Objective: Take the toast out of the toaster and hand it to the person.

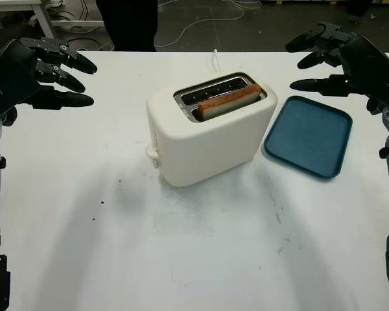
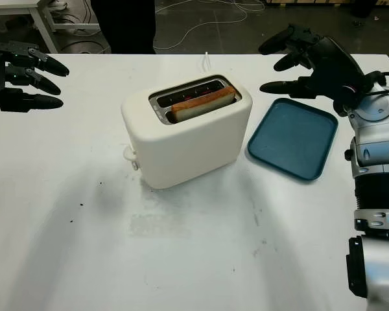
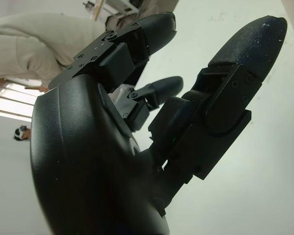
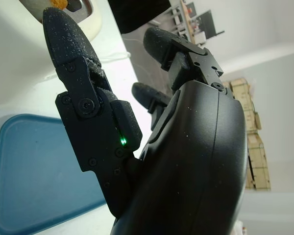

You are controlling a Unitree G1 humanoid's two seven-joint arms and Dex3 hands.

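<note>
A cream two-slot toaster [image 1: 207, 133] stands in the middle of the white table. One slice of toast [image 1: 228, 101] sticks up from its nearer slot; the farther slot looks bare. My left hand [image 1: 61, 78] hovers open above the table's far left, well away from the toaster. My right hand [image 1: 314, 61] is open at the far right, above the far edge of the blue tray [image 1: 309, 135], its fingers [image 4: 71, 54] pointing towards the toaster. A person in dark clothes [image 1: 126, 23] stands behind the table's far edge.
The blue tray lies flat just right of the toaster. A white cord [image 1: 216, 59] runs from the toaster's back to the far edge. Cables trail on the dark floor behind. Bare tabletop [image 1: 201, 246] stretches in front of the toaster.
</note>
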